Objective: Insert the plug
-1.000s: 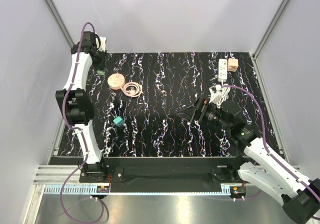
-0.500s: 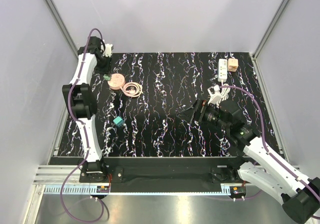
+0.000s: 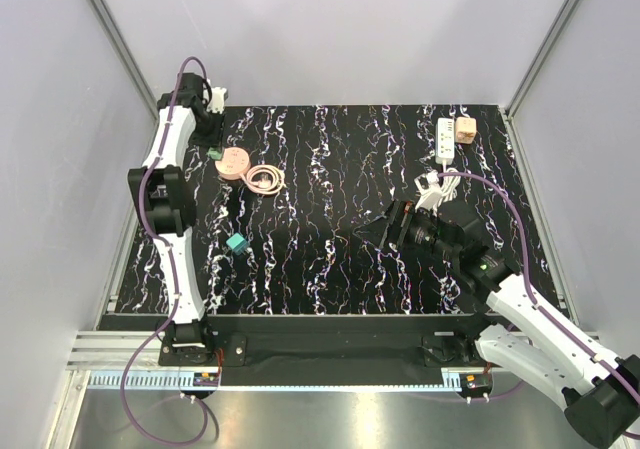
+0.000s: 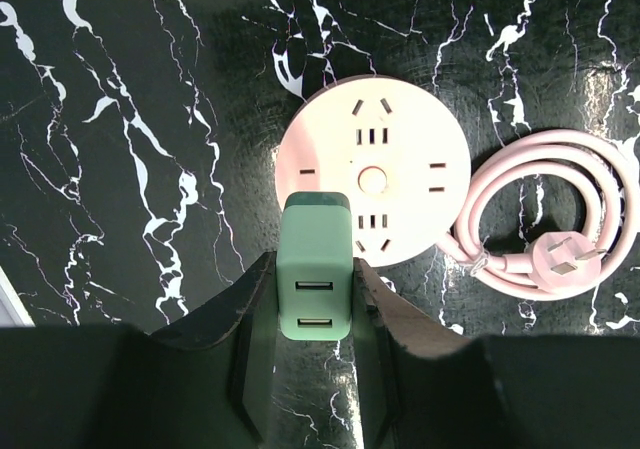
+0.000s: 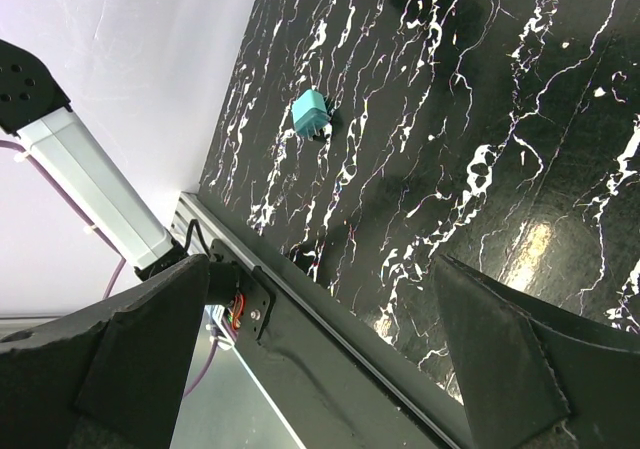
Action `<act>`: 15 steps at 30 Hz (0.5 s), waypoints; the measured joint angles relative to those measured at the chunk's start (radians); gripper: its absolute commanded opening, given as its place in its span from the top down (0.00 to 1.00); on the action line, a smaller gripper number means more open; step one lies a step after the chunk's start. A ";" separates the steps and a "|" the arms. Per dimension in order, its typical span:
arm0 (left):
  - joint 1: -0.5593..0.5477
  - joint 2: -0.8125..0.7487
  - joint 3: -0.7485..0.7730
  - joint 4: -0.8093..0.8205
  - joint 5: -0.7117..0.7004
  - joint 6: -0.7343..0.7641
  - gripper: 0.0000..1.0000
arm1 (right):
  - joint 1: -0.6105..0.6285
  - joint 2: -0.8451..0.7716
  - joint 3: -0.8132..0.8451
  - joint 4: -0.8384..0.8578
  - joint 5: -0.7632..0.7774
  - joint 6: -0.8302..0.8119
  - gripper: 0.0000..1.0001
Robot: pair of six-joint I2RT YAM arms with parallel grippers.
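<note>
The peach-tan plug (image 3: 466, 129) rests at the far right of the mat, touching the white power strip (image 3: 445, 140). My left gripper (image 3: 213, 149) hovers at the far left, shut on a mint-green USB charger block (image 4: 316, 229). In the left wrist view the charger's far end overlaps the near edge of the round pink socket disc (image 4: 400, 159); whether they touch cannot be told. My right gripper (image 3: 378, 227) hangs over the mat's middle right, open and empty, and its wrist view shows the wide-spread fingers (image 5: 130, 359).
A coiled pink cable (image 4: 540, 229) with its own plug lies right of the disc (image 3: 232, 163). A small teal block (image 3: 237, 243) sits on the left of the mat. The strip's white cable end (image 3: 430, 181) lies behind the right wrist. White walls enclose the marbled mat.
My left arm has come down and shifted slightly rightward, bringing the green charger to the disc's edge. The right arm has hardly moved.
</note>
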 measured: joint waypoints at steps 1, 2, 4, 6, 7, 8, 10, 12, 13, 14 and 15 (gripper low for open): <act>0.000 0.003 0.003 0.000 0.000 0.000 1.00 | 0.000 0.000 0.000 -0.001 0.001 0.000 0.00; 0.000 0.007 0.004 0.000 0.000 0.001 1.00 | 0.000 0.000 0.000 -0.003 0.004 0.000 0.00; 0.000 0.015 0.005 0.000 -0.002 0.002 1.00 | 0.000 0.000 0.000 -0.005 0.006 0.000 0.00; 0.000 0.026 0.005 0.000 -0.005 0.003 1.00 | 0.000 0.000 0.000 -0.010 0.009 0.000 0.00; 0.000 0.031 0.005 -0.001 -0.008 0.003 1.00 | 0.000 0.000 0.000 -0.011 0.010 0.000 0.00; 0.000 0.038 0.005 -0.001 -0.009 0.003 1.00 | 0.000 0.000 0.000 -0.015 0.013 0.000 0.00; 0.000 0.040 0.009 0.002 -0.013 0.003 1.00 | 0.000 0.000 0.000 -0.019 0.016 0.000 0.00; 0.000 0.043 0.011 0.002 -0.017 0.003 1.00 | 0.000 0.000 0.000 -0.022 0.017 -0.001 0.00; 0.000 0.044 0.013 0.002 -0.019 0.003 1.00 | 0.000 0.000 0.000 -0.024 0.017 -0.001 0.00; 0.000 0.044 0.013 0.002 -0.020 0.003 1.00 | 0.000 0.000 0.000 -0.026 0.017 -0.001 0.00; 0.000 0.045 0.014 0.002 -0.021 0.003 1.00 | 0.000 0.000 0.000 -0.027 0.017 -0.001 0.00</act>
